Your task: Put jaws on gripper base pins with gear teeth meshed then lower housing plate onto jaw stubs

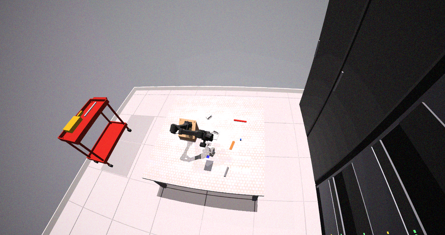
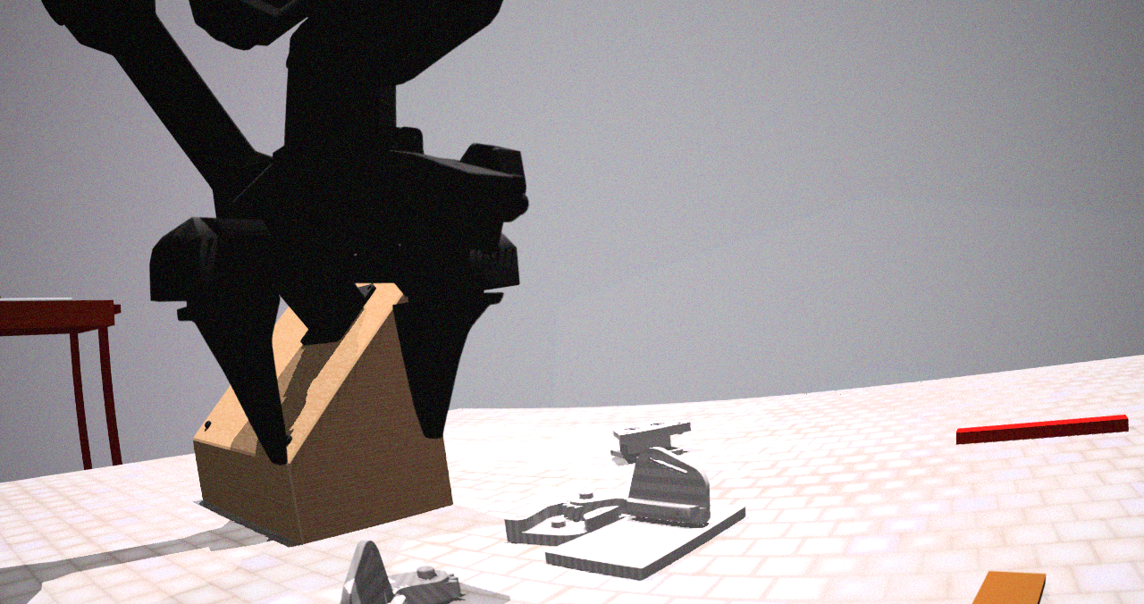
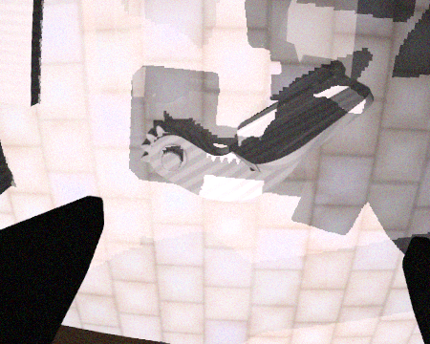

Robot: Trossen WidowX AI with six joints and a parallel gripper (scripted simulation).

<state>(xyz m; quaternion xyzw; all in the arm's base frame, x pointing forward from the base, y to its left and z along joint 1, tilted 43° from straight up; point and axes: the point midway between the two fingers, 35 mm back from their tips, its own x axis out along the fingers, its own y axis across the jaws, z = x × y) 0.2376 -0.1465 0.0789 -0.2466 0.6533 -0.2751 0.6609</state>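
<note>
My gripper (image 2: 356, 448) (image 3: 260, 233) is open and empty, pointing down above the table. A loose grey jaw (image 2: 365, 574) (image 3: 282, 143) lies on the table below it, its gear teeth and round stub at the left in the wrist view, ahead of my fingertips. The pale gripper base (image 2: 611, 554) (image 3: 7, 53) lies flat to the right in the exterior view. The other jaw (image 2: 670, 489) stands at the base, with its finger upright; whether its teeth mesh with anything is unclear. The housing plate (image 2: 651, 432) (image 1: 209, 116) lies apart behind the base.
The arm stands on a wooden block (image 1: 183, 137) (image 2: 367, 440). Around the work are a red bar (image 1: 240, 120) (image 2: 1042, 430), an orange bar (image 1: 232, 145) (image 2: 1009, 588), a small blue cube (image 1: 240, 139), a blue block (image 1: 207, 156), a grey box (image 1: 208, 165) and a grey bar (image 1: 226, 171).
</note>
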